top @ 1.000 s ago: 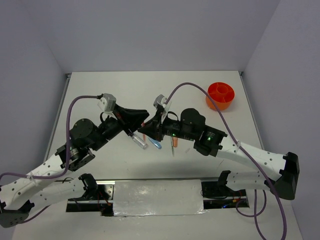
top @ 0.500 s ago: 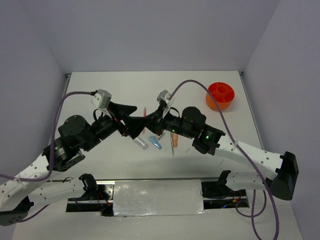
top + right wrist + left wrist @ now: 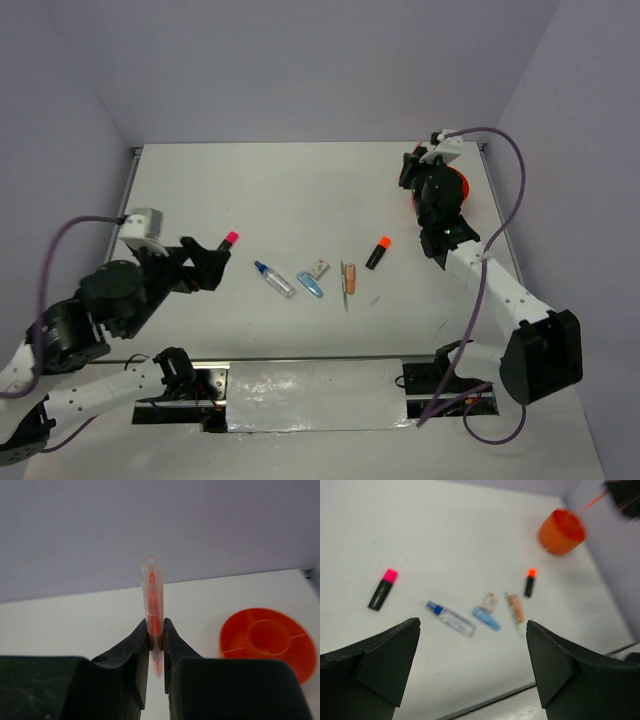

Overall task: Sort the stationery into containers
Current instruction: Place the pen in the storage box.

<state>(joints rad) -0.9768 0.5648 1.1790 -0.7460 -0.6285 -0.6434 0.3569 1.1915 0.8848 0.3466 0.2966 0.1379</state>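
Orange pen point(image 3: 152, 587), thin and upright, sits clenched in the right tool point(image 3: 155, 630) near the orange tub point(image 3: 300, 667) at the tabletop's far right corner, probably ready for dropping in. The left tool point(image 3: 472, 625) gapes empty above the unsorted stationery point(image 3: 452, 621) lying toward the near edge.

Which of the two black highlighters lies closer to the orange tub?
The orange-capped highlighter, at the right end of the row. The pink-capped highlighter lies at the far left, farthest from the tub.
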